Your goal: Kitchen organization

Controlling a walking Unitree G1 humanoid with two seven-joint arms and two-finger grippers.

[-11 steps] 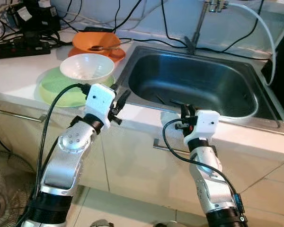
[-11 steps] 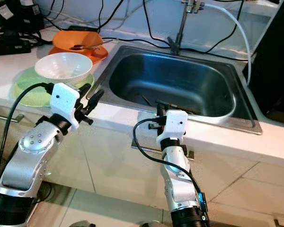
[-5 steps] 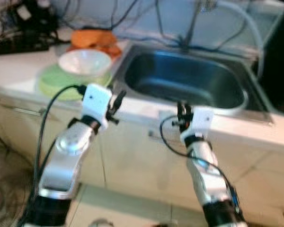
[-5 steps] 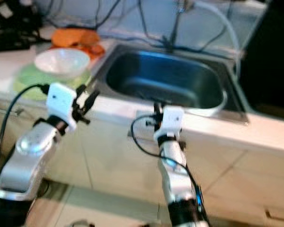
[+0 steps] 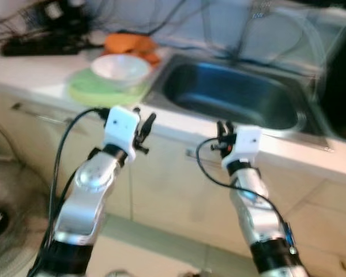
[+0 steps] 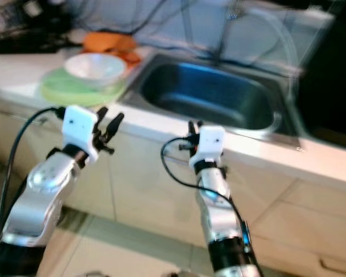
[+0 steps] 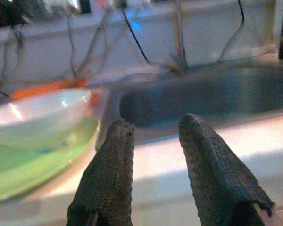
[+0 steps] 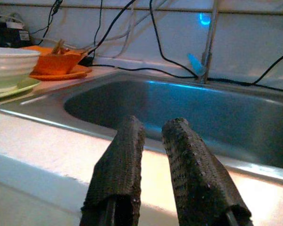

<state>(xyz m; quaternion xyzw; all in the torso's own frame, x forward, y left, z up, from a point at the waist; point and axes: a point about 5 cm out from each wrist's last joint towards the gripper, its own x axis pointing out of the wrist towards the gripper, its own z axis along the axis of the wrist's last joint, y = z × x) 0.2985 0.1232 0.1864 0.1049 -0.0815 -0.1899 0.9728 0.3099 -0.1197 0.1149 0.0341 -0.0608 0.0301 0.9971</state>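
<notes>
- left eye view (blurred): the left gripper (image 5: 143,126) and the right gripper (image 5: 222,134) are both raised in front of the worktop (image 5: 40,72) edge, neither touching it nor holding anything. a white bowl (image 5: 120,67) sits on a green plate (image 5: 89,91), with orange dishes (image 5: 130,44) just behind, all to the left of the sink (image 5: 236,95). the bowl lies ahead and slightly left of the left gripper, so the left arm is judged the nearer one for it.
- right eye view: same layout; the faucet (image 6: 228,29) rises behind the sink, and cables run along the back wall. the right gripper faces the sink's front rim.
- left wrist view: the two fingers (image 7: 108,179) stand moderately apart with nothing between them. the white bowl (image 7: 37,117) on the green plate (image 7: 33,174) lies beyond them and off to one side, well short of contact; the sink basin lies straight ahead.
- right wrist view: the fingers (image 8: 122,174) are narrowly parted and empty, aimed into the sink (image 8: 179,113). the bowl and orange dishes (image 8: 54,63) sit far off to the side, on the worktop beyond the sink's rim.
</notes>
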